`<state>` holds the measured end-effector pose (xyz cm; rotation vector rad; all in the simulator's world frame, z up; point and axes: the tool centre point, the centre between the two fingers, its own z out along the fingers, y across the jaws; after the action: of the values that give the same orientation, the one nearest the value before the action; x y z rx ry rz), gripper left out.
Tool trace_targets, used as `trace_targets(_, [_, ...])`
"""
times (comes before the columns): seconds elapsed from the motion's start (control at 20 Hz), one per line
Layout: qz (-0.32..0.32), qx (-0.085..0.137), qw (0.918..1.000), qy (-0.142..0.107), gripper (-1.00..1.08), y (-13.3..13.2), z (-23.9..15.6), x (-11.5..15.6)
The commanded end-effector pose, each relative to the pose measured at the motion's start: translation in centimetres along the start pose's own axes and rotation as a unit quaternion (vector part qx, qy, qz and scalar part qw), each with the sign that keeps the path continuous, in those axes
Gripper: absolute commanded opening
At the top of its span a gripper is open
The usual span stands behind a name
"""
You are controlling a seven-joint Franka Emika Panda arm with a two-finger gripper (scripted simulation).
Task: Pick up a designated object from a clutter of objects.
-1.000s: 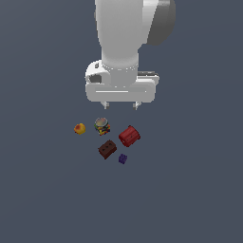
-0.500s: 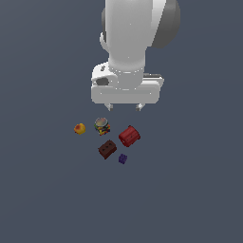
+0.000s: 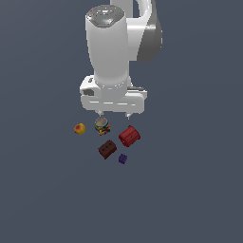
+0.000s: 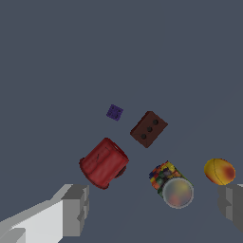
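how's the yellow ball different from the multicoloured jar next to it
The yellow-orange ball is a smooth round shape in yellow with red blotches; the multicoloured jar is a short cylinder with many small colour patches and a greyish lid. The ball sits at the edge of the cluster, on the exterior view's left; the jar lies between it and the red ribbed cylinder. The jar looks larger in size.

A flat, uniform slate-blue floor [image 3: 42, 190] fills both views from edge to edge. It carries no pattern or seams. The lighting is soft and even, with only faint shadows.
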<state>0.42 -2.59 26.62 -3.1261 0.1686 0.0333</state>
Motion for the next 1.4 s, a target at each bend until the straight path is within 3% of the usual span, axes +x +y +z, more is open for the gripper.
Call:
trace_targets(0.0, [0.027, 0.004, 0.9996, 0.0, 1.0, 1.7, 1.6, 0.0])
trace_targets(0.35, [0.132, 0.013, 0.9911, 0.003, 1.0, 8.7, 7.6, -0.9])
trace_targets(0.8, [0.269, 0.009, 0.963, 0.008, 1.0, 17.6, 14.7, -4.6])
trace_targets(1.1, [0.322, 0.003, 0.9468, 0.011, 1.0, 20.9, 17.2, -6.8])
trace_targets(1.35, [0.341, 0.0, 0.9399, 0.012, 1.0, 22.1, 18.0, -7.7])
